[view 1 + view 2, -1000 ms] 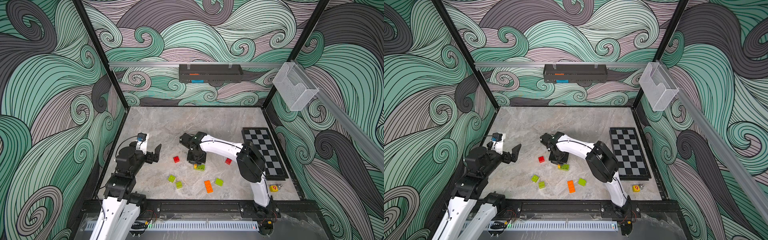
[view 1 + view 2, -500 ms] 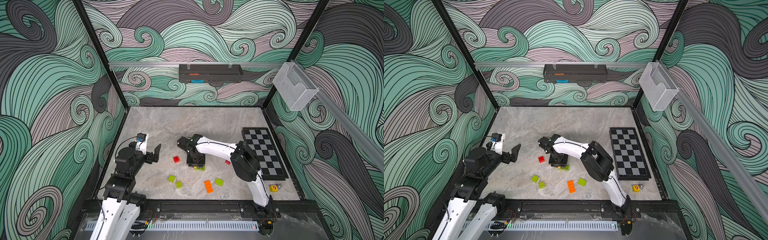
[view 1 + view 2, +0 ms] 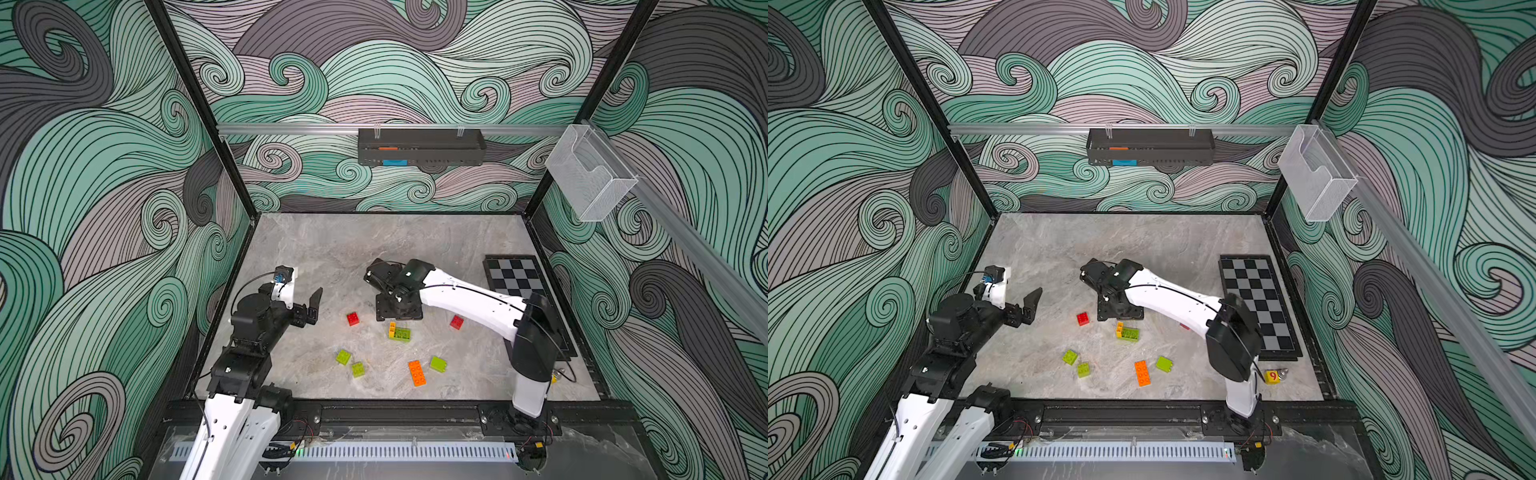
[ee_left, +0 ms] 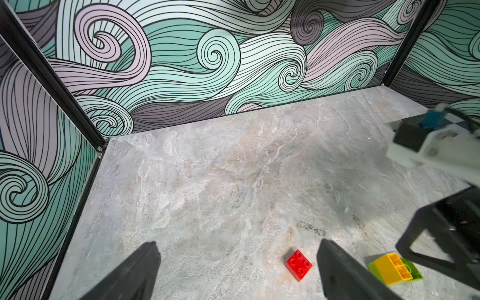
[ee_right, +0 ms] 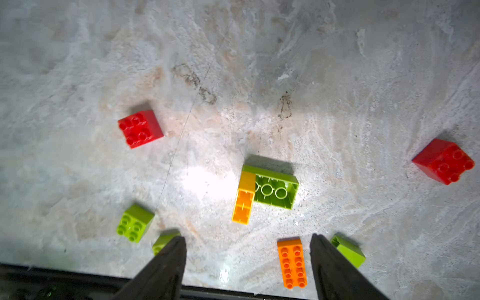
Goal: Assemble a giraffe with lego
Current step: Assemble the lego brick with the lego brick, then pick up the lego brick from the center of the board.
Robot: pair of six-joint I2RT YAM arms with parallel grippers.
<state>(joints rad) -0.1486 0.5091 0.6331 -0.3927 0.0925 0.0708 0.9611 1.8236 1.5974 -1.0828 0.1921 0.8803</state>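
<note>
Shows the right gripper (image 5: 246, 240) with jaws spread and nothing between them, hanging just above the joined pair (image 3: 400, 332). A second ago sat low and clamped over that spot, hiding most of it. Has the right elbow swung out toward the checkerboard (image 3: 519, 278) since then.

Leaves the joined pair in plain sight in both top views: yellow square stuck to one end of the long lime brick, upside down on the table (image 3: 332, 249), hollow undersides facing the right wrist camera. Counts that as all of the giraffe so far. Places it mid-table, between one red brick (image 3: 352, 318) on the left-arm side and another red brick (image 3: 456, 322) under the right forearm, touching neither.

Finds the left gripper (image 4: 237, 245) unchanged: wide open, empty, raised off the table.

Logs no shift in the loose lego nearer the front edge: orange brick (image 3: 416, 372), lime square (image 3: 343, 357), second lime square (image 3: 358, 369), third lime square (image 3: 438, 364), all apart from each other. Same for the yellow cube (image 3: 1271, 376) by the right arm's base.
</note>
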